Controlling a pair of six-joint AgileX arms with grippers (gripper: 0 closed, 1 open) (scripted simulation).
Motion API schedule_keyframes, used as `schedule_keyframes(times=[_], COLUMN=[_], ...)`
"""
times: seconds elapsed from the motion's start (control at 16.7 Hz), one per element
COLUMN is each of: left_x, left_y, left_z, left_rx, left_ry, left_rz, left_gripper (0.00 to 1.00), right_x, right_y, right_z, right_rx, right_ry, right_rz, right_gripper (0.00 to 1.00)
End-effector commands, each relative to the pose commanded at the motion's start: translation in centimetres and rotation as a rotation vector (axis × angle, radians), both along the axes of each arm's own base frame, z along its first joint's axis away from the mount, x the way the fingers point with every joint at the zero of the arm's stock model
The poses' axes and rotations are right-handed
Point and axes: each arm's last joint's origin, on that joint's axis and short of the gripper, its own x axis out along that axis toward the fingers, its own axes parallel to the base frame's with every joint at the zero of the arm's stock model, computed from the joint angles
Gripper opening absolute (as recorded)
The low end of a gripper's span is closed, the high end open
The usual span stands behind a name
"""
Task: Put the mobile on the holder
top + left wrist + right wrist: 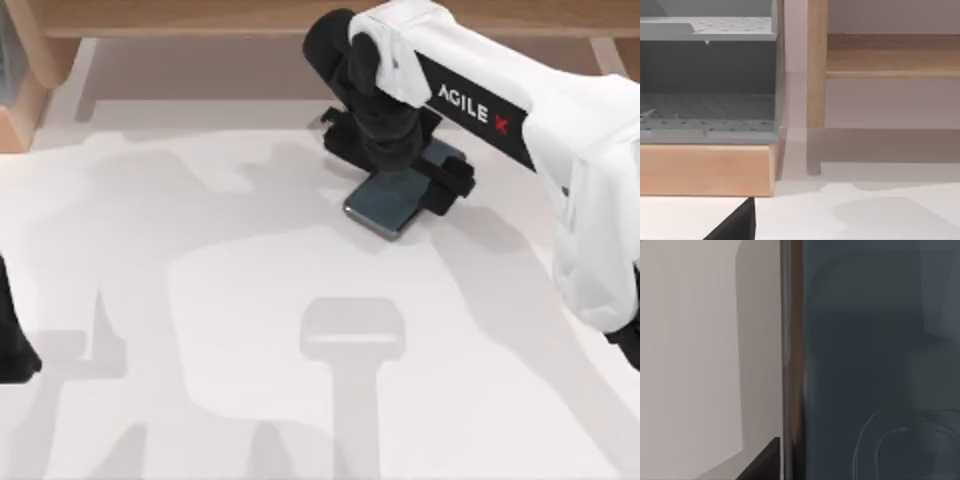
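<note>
One mobile [388, 205]: flat, dark blue-grey, glossy face up, lying on the white table [200, 300] in the far half, a little right of centre in the top view. It sits askew to the table's edges, its near-left corner [352, 210] showing clear of the arm above it. A thin darker rim [790, 360] runs along its long edge in the right wrist view, with bare table surface beside that edge and the glossy face [865, 340] on the other side; faint ring-shaped reflections show on the glass.

Right gripper [425, 180]: black, lowered directly over the middle of the mobile, at or just above its face. Whether the fingers are spread or clamped on the phone cannot be told; the wrist body covers them from above. A dark corner of the gripper [762, 462] shows beside the phone's rim in the right wrist view. The white right arm [500, 110], marked AGILE X, reaches in from the table's right side.

Holder [353, 330]: pale grey, nearly matching the table, nearer than the mobile and slightly to its left, well apart from it, with a rounded head and a narrower stem running toward the near edge.

Left gripper [12, 345]: dark, parked at the table's left edge; finger state cannot be told.

Surroundings: a wooden frame [30, 70] along the far and far-left edges; in the left wrist view, a grey perforated shelf unit [710, 80] on a wooden base [705, 167], and a wooden post [816, 65].
</note>
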Motion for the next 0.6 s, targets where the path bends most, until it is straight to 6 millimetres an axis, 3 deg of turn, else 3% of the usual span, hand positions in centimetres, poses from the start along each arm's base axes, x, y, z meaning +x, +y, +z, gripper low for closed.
schedule_keyframes(times=[0.6], left_x=[0.0], left_y=[0.0], left_z=[0.0], left_rx=[0.0], left_ry=[0.0], left_rz=[0.0], left_gripper=[1.0], right_x=[0.0], right_y=[0.0], right_z=[1.4], right_rx=[-0.001], right_ry=[0.002], right_rz=[0.0], right_gripper=[0.0])
